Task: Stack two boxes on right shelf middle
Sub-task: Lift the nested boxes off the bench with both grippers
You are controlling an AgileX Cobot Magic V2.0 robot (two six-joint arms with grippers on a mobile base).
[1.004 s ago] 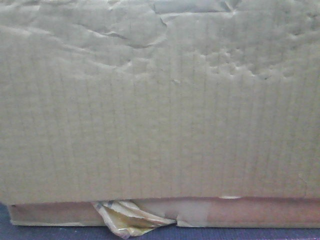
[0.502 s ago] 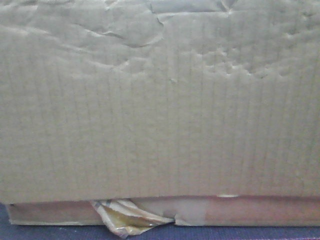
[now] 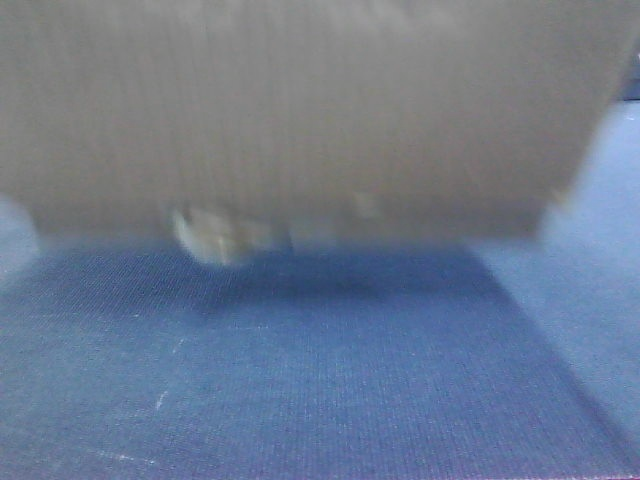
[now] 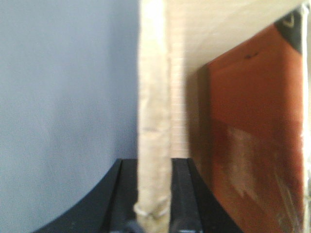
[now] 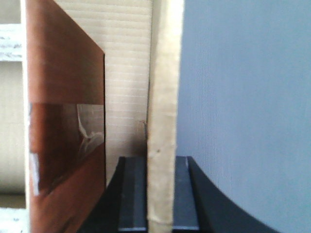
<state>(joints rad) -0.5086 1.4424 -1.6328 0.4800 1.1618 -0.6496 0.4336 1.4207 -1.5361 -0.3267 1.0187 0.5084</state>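
Observation:
A large cardboard box (image 3: 300, 110) fills the upper half of the front view, blurred, its lower edge above a blue cloth surface (image 3: 300, 380). My left gripper (image 4: 154, 194) is shut on the edge of a cardboard flap (image 4: 154, 97) of the box, beside a brown taped panel (image 4: 252, 136). My right gripper (image 5: 161, 194) is shut on another cardboard flap (image 5: 164, 87) of the box, with a brown taped panel (image 5: 63, 136) to its left. A second box and the shelf do not show.
Crumpled tape (image 3: 205, 232) hangs at the box's lower edge. Blue cloth shows beyond each flap in the left wrist view (image 4: 63, 97) and the right wrist view (image 5: 248, 97).
The box has risen in the front view: it filled the frame before, and its lower edge now sits mid-frame with the blue cloth showing under it. The picture is now blurred.

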